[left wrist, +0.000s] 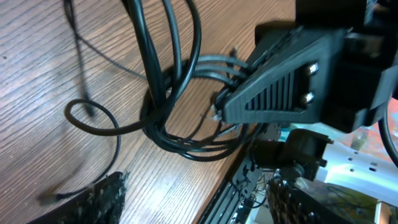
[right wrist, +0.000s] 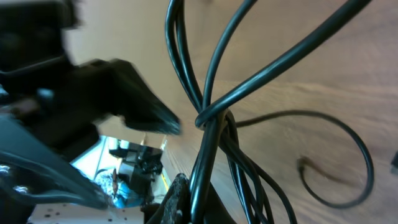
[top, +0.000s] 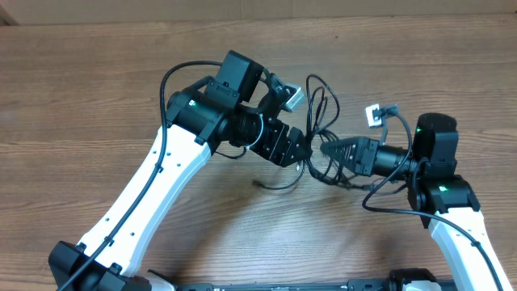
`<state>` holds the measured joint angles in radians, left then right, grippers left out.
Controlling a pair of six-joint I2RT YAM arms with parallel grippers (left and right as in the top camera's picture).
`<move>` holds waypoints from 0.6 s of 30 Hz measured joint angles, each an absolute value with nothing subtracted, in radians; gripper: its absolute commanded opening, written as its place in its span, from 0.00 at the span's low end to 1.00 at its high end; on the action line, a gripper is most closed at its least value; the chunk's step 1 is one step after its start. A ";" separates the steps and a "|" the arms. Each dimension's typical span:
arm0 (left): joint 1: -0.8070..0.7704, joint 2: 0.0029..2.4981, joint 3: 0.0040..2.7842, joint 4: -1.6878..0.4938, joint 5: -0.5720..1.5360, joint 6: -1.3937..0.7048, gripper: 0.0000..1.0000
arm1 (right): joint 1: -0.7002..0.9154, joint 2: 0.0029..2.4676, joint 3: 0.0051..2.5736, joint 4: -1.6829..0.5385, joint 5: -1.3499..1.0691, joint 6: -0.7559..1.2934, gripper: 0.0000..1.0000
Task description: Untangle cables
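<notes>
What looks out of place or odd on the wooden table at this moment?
The thin black cables are knotted together: in the right wrist view, one cord wraps tightly around the others where they cross. Nothing looks spilled or broken.

Overhead: even, warm, diffuse light. Worktop (top: 81,97) grain is sharp from edge to edge. Shadows beside the arms (top: 153,170) and the cables (top: 323,105) are soft and faint.

Left wrist: worktop grain is crisp at left. Mid-frame cables are sharp, with thin highlights along them. The bottom edge is dark and out of focus.

Right wrist: the nearest cables are sharp and the dark mass at left is blurred. The upper worktop is pale and washed out. The far loop at right is in fair focus.
</notes>
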<state>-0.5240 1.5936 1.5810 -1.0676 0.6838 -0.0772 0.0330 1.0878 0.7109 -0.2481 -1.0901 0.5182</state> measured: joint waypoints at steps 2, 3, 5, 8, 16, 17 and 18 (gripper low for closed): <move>-0.524 1.594 1.581 -1.059 0.696 -0.069 0.81 | 0.033 1.087 0.711 -0.177 -1.104 0.562 0.04; -0.524 1.594 1.581 -1.056 0.700 -0.061 0.85 | 0.033 1.088 0.711 -0.137 -1.112 0.590 0.04; -0.524 1.594 1.581 -1.049 0.706 -0.047 0.93 | 0.033 1.087 0.711 -0.084 -1.124 0.628 0.04; -0.524 1.594 1.581 -1.024 0.707 -0.020 0.95 | 0.033 1.087 0.712 -0.040 -1.146 0.676 0.04; -0.524 1.594 1.581 -0.880 0.706 -0.020 0.99 | 0.033 1.087 0.712 -0.039 -1.189 0.718 0.04; -0.524 1.594 1.581 -0.868 0.704 -0.024 1.00 | 0.033 1.088 0.712 -0.039 -1.195 0.720 0.04; -0.524 1.594 1.581 -0.859 0.699 -0.024 1.00 | 0.033 1.088 0.712 -0.039 -1.201 0.722 0.04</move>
<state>-0.5240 1.5936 1.5810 -0.8585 0.6991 -0.0238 0.0330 1.0878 0.7116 -0.0387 -1.2011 0.7223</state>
